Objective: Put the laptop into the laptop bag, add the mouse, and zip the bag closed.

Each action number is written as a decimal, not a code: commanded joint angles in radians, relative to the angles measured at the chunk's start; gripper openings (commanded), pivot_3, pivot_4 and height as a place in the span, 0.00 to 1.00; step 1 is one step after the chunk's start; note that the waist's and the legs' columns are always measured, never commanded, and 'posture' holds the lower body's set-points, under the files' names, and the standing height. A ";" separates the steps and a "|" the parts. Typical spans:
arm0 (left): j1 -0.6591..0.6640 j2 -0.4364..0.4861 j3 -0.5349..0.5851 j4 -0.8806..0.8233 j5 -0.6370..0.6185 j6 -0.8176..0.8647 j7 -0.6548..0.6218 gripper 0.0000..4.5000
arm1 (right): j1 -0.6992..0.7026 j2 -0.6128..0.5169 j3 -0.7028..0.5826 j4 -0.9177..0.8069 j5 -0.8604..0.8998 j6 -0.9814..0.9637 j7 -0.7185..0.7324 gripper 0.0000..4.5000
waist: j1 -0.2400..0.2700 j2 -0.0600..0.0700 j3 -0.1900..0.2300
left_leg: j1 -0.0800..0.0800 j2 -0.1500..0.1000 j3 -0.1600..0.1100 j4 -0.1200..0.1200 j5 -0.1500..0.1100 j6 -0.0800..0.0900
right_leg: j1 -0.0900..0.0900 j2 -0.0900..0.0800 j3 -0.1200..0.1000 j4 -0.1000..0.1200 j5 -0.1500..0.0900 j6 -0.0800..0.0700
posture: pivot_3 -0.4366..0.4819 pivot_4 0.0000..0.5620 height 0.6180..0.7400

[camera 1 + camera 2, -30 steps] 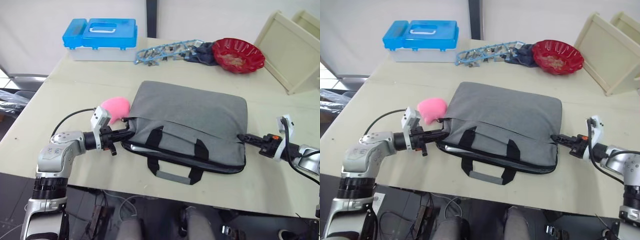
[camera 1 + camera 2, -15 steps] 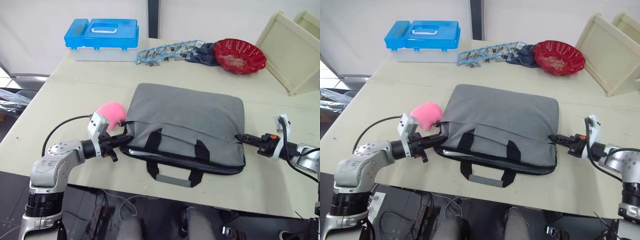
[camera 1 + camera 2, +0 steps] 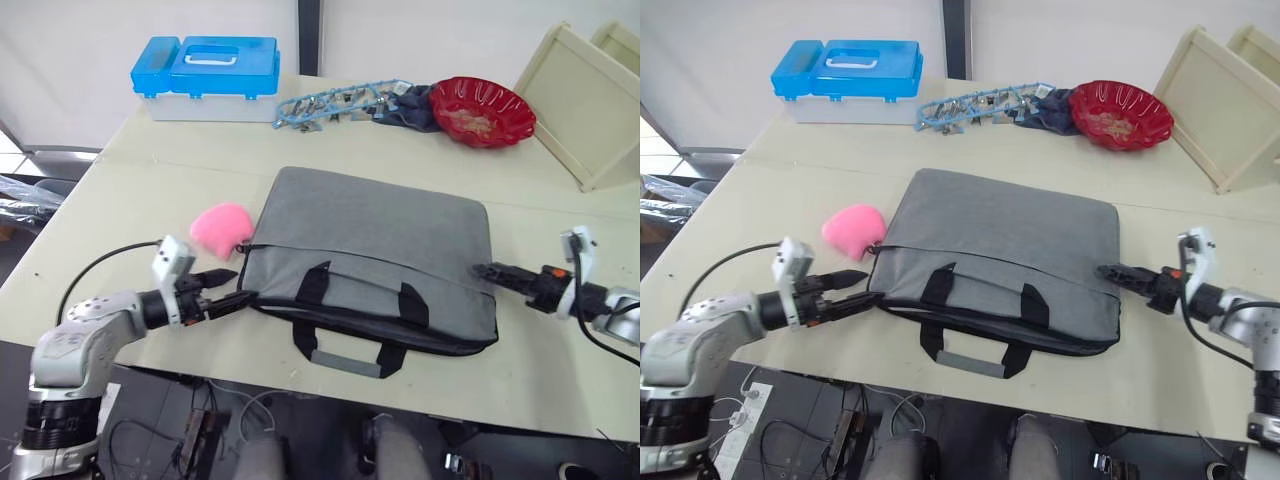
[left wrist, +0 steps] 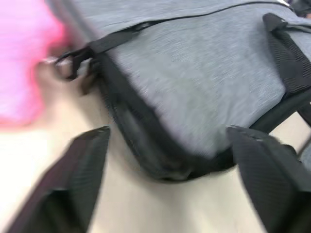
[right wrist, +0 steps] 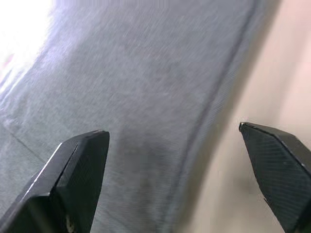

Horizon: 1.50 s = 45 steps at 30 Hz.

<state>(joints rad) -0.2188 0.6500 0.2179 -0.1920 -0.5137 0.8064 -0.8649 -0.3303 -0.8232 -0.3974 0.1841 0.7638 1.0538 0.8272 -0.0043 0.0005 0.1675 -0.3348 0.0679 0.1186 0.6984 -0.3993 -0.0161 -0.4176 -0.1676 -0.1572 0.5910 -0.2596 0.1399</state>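
While the laptop bag (image 3: pixel 372 265) lies flat on the counter (image 3: pixel 150 190) with its two strap handles (image 3: pixel 345 340) toward our near edge, we hold one gripper at each of its ends. Our left gripper (image 3: pixel 222 291) sits at the bag's left near corner, fingers spread, with nothing between them; in the left wrist view that corner and the black zipper pull (image 4: pixel 73 60) lie just ahead of the parted fingers (image 4: pixel 73 179). Our right gripper (image 3: pixel 487 270) is at the bag's right edge, its tips touching or nearly touching the fabric, also spread wide and holding nothing, as the right wrist view shows with grey fabric between the fingers (image 5: pixel 73 174). A pink fuzzy object (image 3: pixel 222 226) rests against the bag's left side. Farther back on the counter stand a blue box (image 3: pixel 205 75), a tangle of blue clips (image 3: pixel 335 100) and a red bowl (image 3: pixel 485 108).
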 commanded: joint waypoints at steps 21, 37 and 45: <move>0.078 0.310 0.361 0.527 0.139 -0.599 -0.113 0.99 | -0.302 -0.221 0.251 0.576 -0.527 -1.068 0.469 1.00 | -0.052 0.004 0.003 | 0.000 0.000 0.003 -0.003 0.000 0.000 | -0.002 0.000 0.000 0.000 0.000 0.000 | 0.48 0.27 1.00; 0.053 0.292 0.362 0.479 0.078 -0.530 -0.101 1.00 | -0.514 0.355 0.530 -0.040 -0.322 -0.628 0.410 0.02 | -0.037 0.001 0.002 | -0.002 0.000 0.002 -0.002 -0.001 -0.001 | -0.010 0.000 0.000 0.012 -0.001 -0.001 | 0.48 0.27 1.00; 0.106 0.277 0.384 0.396 0.050 -0.477 -0.087 1.00 | -0.606 0.507 0.603 0.393 -0.504 -0.891 0.386 0.02 | -0.081 0.001 0.002 | 0.000 0.000 0.004 -0.002 0.000 -0.002 | -0.010 0.000 0.000 0.012 -0.001 -0.001 | 0.48 0.27 1.00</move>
<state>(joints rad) -0.1169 0.9192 0.5736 0.2386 -0.4437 0.3254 -0.9561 -0.9134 -0.3198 0.2186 0.5356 0.2871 0.2054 1.2258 -0.0855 0.0016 0.1697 -0.3350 0.0684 0.1227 0.6962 -0.3998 -0.0180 -0.4280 -0.1676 -0.1570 0.6035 -0.2604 0.1384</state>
